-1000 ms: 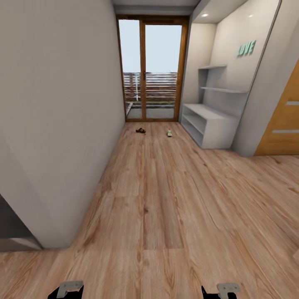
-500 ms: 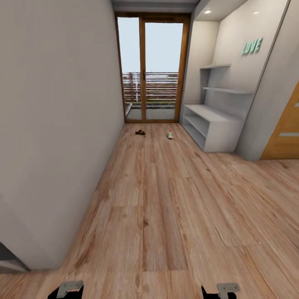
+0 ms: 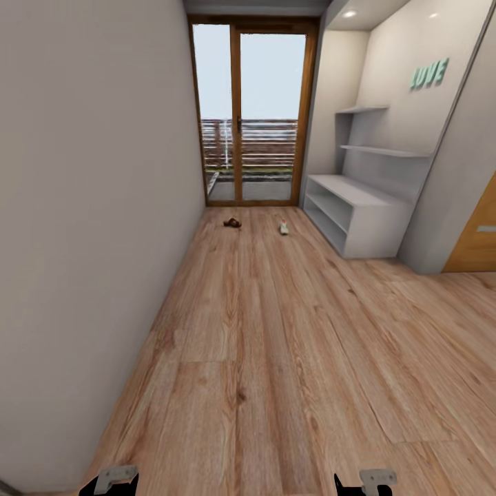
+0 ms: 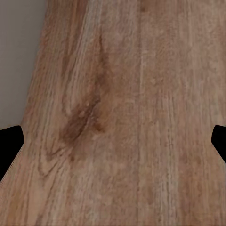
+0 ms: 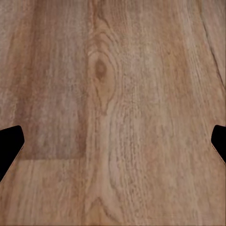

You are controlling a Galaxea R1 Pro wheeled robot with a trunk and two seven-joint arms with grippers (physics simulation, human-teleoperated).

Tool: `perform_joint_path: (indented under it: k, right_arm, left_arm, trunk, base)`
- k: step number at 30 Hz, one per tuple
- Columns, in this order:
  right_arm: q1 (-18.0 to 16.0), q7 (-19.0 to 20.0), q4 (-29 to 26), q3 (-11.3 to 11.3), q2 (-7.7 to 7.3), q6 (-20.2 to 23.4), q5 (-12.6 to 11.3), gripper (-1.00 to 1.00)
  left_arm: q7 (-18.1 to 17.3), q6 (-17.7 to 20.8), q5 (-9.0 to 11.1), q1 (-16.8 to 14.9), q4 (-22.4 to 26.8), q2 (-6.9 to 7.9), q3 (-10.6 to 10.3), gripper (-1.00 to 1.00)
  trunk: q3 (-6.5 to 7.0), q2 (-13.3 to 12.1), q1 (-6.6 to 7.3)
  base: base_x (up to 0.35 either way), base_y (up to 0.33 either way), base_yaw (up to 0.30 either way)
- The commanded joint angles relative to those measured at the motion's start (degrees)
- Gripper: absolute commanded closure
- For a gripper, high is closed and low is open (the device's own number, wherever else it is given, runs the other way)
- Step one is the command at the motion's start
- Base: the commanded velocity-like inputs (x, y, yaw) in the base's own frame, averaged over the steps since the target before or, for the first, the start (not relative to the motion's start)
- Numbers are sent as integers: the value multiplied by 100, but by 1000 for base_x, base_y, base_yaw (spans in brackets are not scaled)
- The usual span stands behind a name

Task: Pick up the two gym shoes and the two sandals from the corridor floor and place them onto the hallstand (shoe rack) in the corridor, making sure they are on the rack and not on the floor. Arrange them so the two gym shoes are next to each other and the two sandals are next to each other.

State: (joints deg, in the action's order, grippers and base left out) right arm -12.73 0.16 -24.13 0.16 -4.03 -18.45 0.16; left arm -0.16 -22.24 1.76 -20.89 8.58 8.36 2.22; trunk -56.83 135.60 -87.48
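A plain grey wall (image 3: 83, 227) runs along the left side of the corridor, close beside the left gripper (image 3: 110, 480), of which the head view catches little more than a metal bracket and dark housing at the lower edge. In the left wrist view that gripper (image 4: 113, 141) hangs over bare wood floor (image 4: 122, 117), its two dark fingertips (image 4: 10, 141) set wide apart with nothing between them, and a strip of the wall's foot lies just beside it. Far ahead of both grippers, near the glass balcony door (image 3: 251, 114), a brown sandal (image 3: 233, 222) lies on the floor (image 3: 262, 331), and a white gym shoe (image 3: 283, 227) sits a little to its right, the two apart from each other. The right gripper (image 3: 365, 481) shows as another bracket at the lower edge; the right wrist view has it (image 5: 113, 141) over a knotted plank (image 5: 101, 70), fingertips (image 5: 9, 143) likewise spread wide and holding nothing. Ahead and to the right of that gripper stands a pale grey shoe rack (image 3: 358, 213) in an alcove, with two stepped wall shelves (image 3: 382, 148) and teal letters (image 3: 429, 74) above it, and a slice of orange-brown door (image 3: 479, 238) at the far right.
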Motion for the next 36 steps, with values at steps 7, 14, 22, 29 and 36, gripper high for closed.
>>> perform_joint_path:
  k: [7, 14, 22, 29, 36]
  right_arm:
    - [-2, 2, 5, 2, 4, -18, 1, -100]
    - [-2, 2, 5, 2, 2, -18, 1, -100]
    - [-2, 2, 5, 2, 2, -18, 1, -100]
    - [-2, 2, 3, 2, 2, -18, 1, -100]
    - [-2, 2, 5, 2, 1, -18, 1, -100]
  left_arm:
    - [-10, -18, 25, -3, -4, -1, 15, -100]
    - [-11, -18, 26, -3, -5, -1, 15, -100]
    - [-11, -18, 25, -3, -5, -1, 16, -100]
    - [-11, -18, 22, -3, -3, -1, 16, -100]
    - [-11, -18, 18, -3, -5, -1, 16, -100]
  trunk:
    - [-5, 2, -2]
    - [-5, 2, -2]
    - [-5, 2, -2]
    - [-5, 2, -2]
    - [-5, 2, -2]
  base:
    - [339, 0, 0]
    - [339, 0, 0]
    - [339, 0, 0]
    - [339, 0, 0]
    - [339, 0, 0]
